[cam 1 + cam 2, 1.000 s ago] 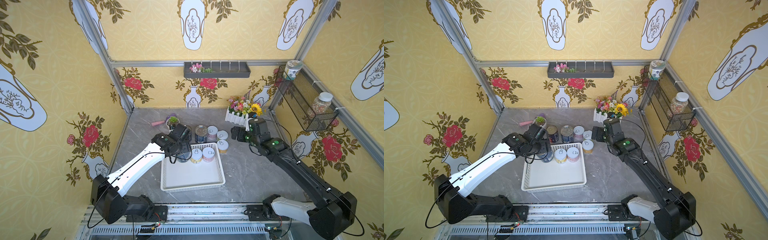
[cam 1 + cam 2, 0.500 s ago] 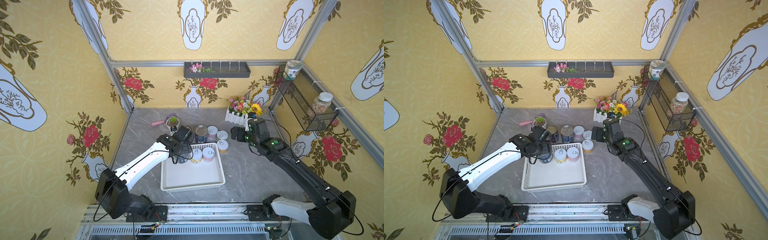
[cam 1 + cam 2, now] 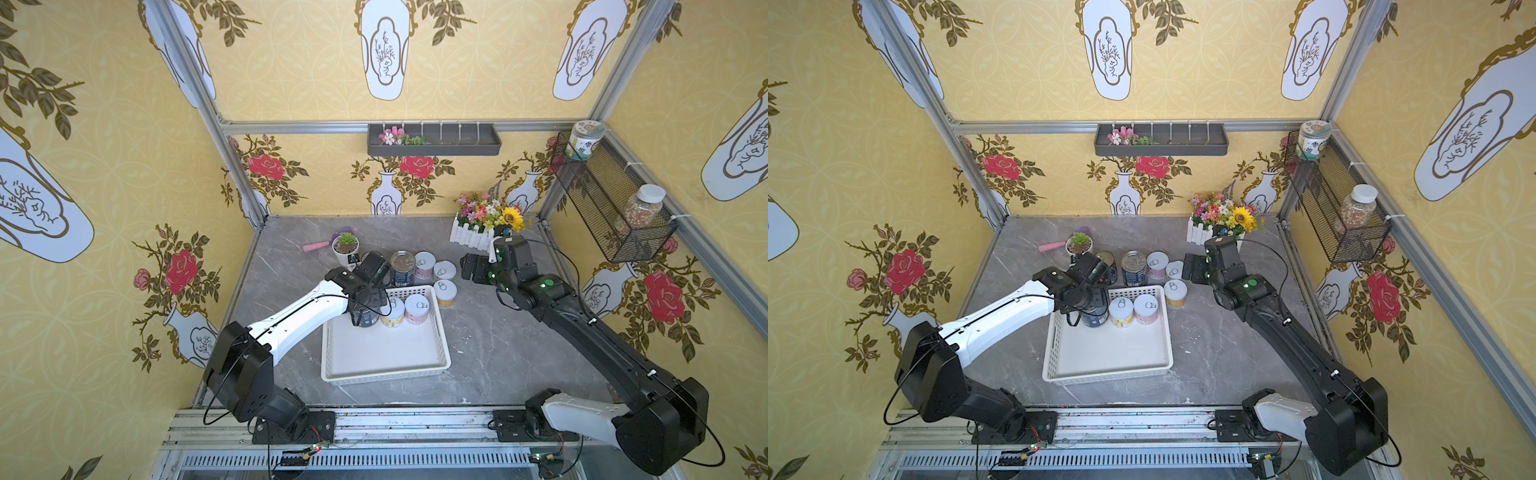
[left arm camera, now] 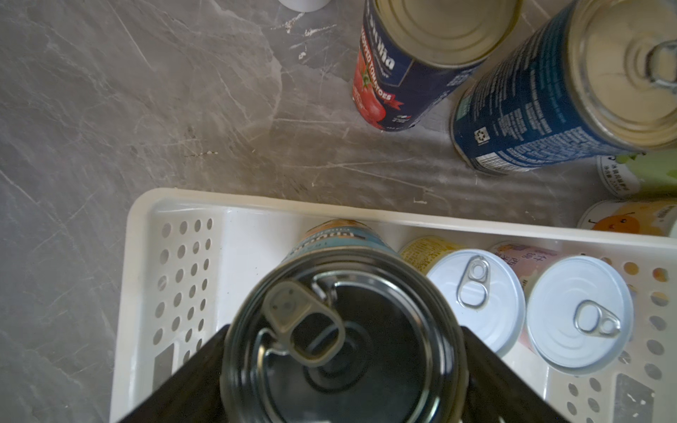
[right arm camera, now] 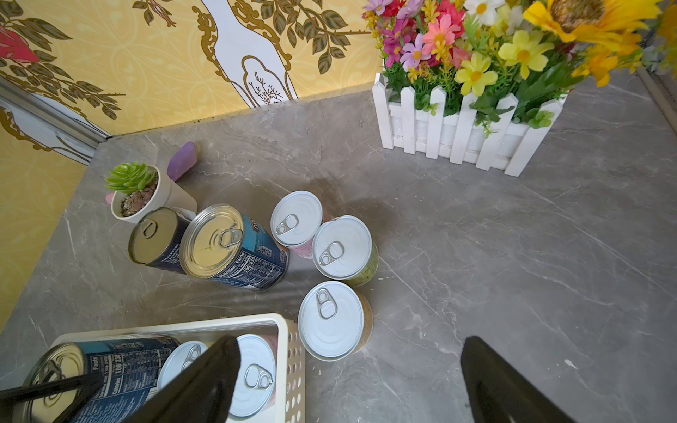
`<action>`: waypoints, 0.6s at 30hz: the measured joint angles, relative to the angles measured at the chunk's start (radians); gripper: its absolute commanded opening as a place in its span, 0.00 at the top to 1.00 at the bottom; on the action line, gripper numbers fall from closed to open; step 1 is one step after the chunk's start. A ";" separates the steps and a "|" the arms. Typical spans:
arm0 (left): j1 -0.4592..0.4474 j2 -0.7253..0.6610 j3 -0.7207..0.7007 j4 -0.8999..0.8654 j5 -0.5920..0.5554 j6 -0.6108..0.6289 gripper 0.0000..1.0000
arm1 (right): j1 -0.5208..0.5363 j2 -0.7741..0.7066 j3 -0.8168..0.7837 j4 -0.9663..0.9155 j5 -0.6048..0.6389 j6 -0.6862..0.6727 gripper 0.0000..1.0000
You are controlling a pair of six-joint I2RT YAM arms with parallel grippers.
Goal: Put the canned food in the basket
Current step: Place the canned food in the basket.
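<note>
Left gripper (image 4: 344, 327): over the far left corner of the basket (image 3: 386, 371); jaws pinch the held can (image 3: 368, 319) by its sides, one on each flank
Held can: dark blue label, metal lid with pull-tab facing the left wrist camera; upright inside the basket, just beside the yellow can (image 3: 392, 306); whether its base rests on the basket floor cannot be told
Basket: white, shallow, perforated walls; lies on the surface (image 3: 498, 345) between the two arms
Yellow can: small, white lid; stands in the basket along the far wall, with the pink can (image 3: 417, 305) just beside it on the right
Tomato can (image 3: 1108, 259): upright on the surface beyond the basket; partly hidden by the left wrist in a top view; next to the blue can (image 3: 402, 262), which also stands outside
Small cans outside: far pink can (image 3: 424, 262), green can (image 3: 444, 270), orange can (image 3: 445, 287); all upright on the surface, white lids up; the orange can is just beside the basket's far right corner
Right gripper (image 5: 350, 342): above the surface to the right of the small cans; jaws spread wide, nothing between them
Background: succulent pot (image 3: 345, 245) behind the tomato can; flower box (image 3: 478, 235) near the right gripper
</note>
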 measured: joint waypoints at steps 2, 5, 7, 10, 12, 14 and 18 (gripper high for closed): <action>0.000 0.018 0.000 0.004 0.000 0.002 0.21 | 0.000 0.003 0.000 0.000 -0.001 0.000 0.03; 0.000 0.039 0.000 0.010 -0.004 0.002 0.21 | 0.000 0.006 0.000 0.000 -0.002 0.000 0.03; 0.000 0.051 0.002 0.010 -0.007 0.003 0.21 | 0.000 0.008 0.000 -0.001 -0.004 0.000 0.03; 0.000 0.062 0.008 0.010 -0.010 0.006 0.21 | 0.000 0.011 0.000 0.000 -0.004 0.000 0.03; -0.001 0.066 0.008 0.016 -0.014 0.007 0.20 | 0.000 0.015 0.000 -0.001 -0.005 0.000 0.03; -0.001 0.073 0.012 0.019 -0.018 0.010 0.18 | 0.000 0.017 0.000 0.000 -0.005 0.000 0.03; -0.001 0.089 0.022 0.029 -0.034 0.010 0.11 | 0.000 0.019 0.000 -0.001 -0.008 0.000 0.03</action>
